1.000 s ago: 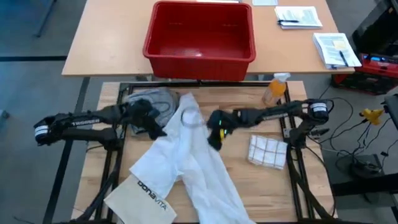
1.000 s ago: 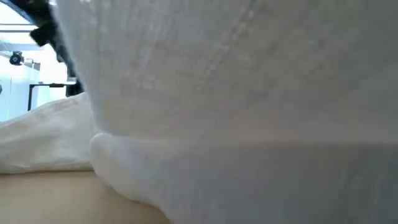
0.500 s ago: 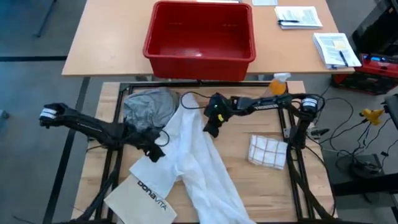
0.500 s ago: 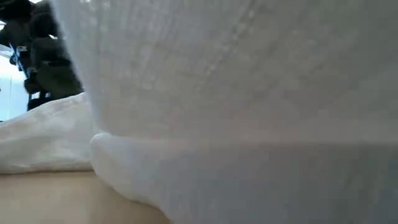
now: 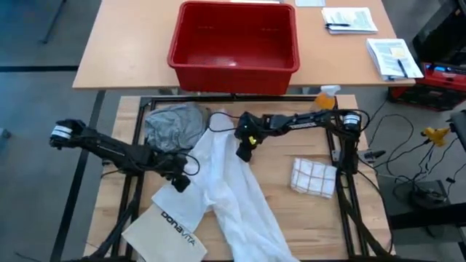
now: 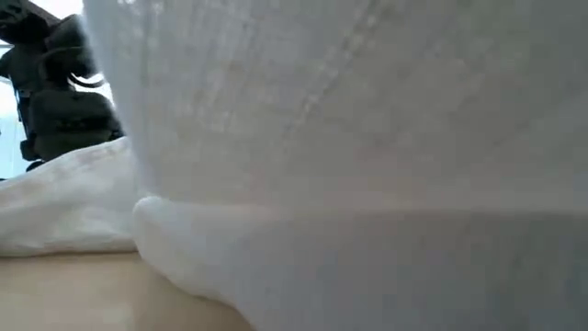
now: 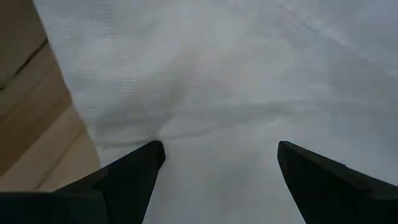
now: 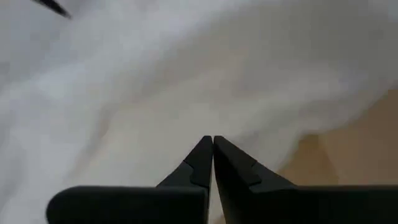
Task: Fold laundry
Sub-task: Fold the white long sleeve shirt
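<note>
Your landmark is the white shirt (image 5: 222, 185), sprawled down the middle of the worktop (image 5: 328, 211). Your left gripper (image 7: 217, 163) is spread wide and released over the shirt's left edge, touching cloth but grasping nothing. Your right gripper (image 8: 212, 152) sits at the shirt's collar end with its fingers pressed together; no fabric is pinched between them. To do this step well, I'd judge you should close the left gripper on a single layer at the edge, then draw both ends apart so the shirt lies flat before folding. Count: one white shirt, one grey garment (image 5: 172, 124) just left of its collar, one checked cloth (image 5: 313, 177) to its right, one printed bag (image 5: 169, 224) at its lower left.
</note>
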Tool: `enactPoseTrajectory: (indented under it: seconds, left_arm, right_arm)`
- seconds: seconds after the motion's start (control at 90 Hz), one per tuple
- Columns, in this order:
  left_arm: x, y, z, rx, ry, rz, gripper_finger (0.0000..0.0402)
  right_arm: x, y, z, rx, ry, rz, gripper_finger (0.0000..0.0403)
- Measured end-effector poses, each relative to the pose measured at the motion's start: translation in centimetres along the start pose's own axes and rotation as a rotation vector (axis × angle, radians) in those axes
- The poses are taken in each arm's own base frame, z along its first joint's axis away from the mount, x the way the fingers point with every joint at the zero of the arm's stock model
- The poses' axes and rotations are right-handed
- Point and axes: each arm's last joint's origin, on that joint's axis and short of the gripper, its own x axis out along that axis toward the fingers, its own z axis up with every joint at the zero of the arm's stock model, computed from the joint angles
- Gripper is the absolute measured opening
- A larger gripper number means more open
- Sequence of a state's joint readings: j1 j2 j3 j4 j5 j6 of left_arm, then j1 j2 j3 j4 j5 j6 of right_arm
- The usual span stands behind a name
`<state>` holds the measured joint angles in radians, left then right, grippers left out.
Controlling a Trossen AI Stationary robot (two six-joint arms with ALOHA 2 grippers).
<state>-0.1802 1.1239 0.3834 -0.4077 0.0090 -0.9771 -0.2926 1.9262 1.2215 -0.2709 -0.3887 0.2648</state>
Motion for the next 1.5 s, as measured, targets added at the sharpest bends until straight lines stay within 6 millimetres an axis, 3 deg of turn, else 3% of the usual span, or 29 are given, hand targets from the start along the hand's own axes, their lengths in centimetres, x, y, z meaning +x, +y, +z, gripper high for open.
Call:
enactPoseTrajectory:
  seconds: [0.311, 0.489, 0.756, 0.822, 0.967, 1.167, 1.311, 1.5]
  left_arm:
    - [0.2, 0.3, -0.2, 0.002, 0.011, 0.016, 0.0312]
    - [0.2, 0.3, -0.2, 0.000, 0.018, 0.018, 0.0312]
    - [0.2, 0.3, -0.2, -0.001, 0.021, 0.020, 0.0312]
    - [0.2, 0.3, -0.2, -0.001, 0.021, 0.020, 0.0312]
    - [0.2, 0.3, -0.2, 0.002, 0.022, 0.020, 0.0312]
    - [0.2, 0.4, -0.2, 0.012, 0.020, 0.021, 0.0312]
    - [0.2, 0.4, -0.2, 0.024, 0.021, 0.022, 0.0312]
    - [0.2, 0.4, -0.3, 0.039, 0.021, 0.023, 0.0312]
  right_arm:
    - [2.5, -0.9, -1.1, 0.038, 0.069, -0.014, 0.0000]
    - [1.2, -1.2, -1.3, 0.023, 0.102, -0.114, 0.0000]
    - [-2.8, -3.5, -1.5, 0.046, 0.167, -0.305, 0.0000]
    - [-3.9, -3.7, -1.3, 0.041, 0.155, -0.285, 0.0000]
    - [-4.5, -0.4, -0.5, -0.051, 0.083, -0.046, 0.0000]
    - [-1.1, 4.7, -4.1, -0.406, 0.157, 0.111, 0.0000]
    - [0.8, 5.5, -6.3, -0.407, 0.126, 0.144, 0.0000]
    - [1.5, 5.9, -7.3, -0.419, 0.092, 0.163, 0.0000]
